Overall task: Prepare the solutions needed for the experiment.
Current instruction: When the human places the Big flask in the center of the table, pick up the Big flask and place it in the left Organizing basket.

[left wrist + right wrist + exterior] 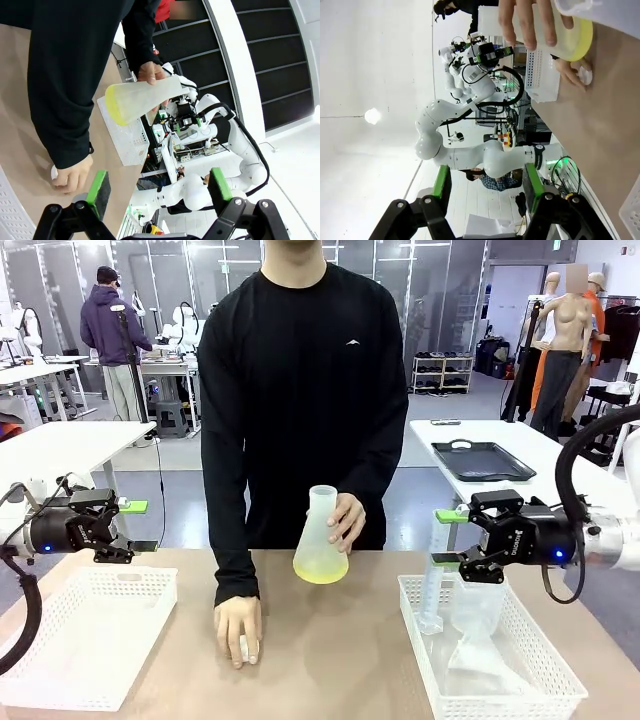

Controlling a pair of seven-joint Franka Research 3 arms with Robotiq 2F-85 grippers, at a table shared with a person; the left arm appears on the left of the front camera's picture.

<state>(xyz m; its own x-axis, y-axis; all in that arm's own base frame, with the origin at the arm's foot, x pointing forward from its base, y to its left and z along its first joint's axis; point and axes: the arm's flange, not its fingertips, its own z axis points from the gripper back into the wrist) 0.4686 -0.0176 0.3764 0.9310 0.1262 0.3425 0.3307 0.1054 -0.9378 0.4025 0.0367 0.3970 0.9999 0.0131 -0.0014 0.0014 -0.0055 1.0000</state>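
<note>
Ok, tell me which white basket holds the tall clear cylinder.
The basket on the robot's right, below the right gripper; the cylinder stands upright in it. The other basket lies on the left.

The flask [322, 520] is frosted translucent plastic, the solutions [320, 570] inside glossy. The table [340, 650] looks matt, smooth. The nine-o'clock basket [90, 640] is perforated plastic; the sweater [300, 370], matt cloth.

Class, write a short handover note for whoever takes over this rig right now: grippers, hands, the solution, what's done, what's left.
Left gripper: open, empty, above the left basket.
Right gripper: open, nothing between its pads, over the right basket, beside a clear cylinder.
Person's hand holds the flask at mid-table, with yellow-green solution in its bottom.
Left: probably transferring or measuring the solution.
</note>
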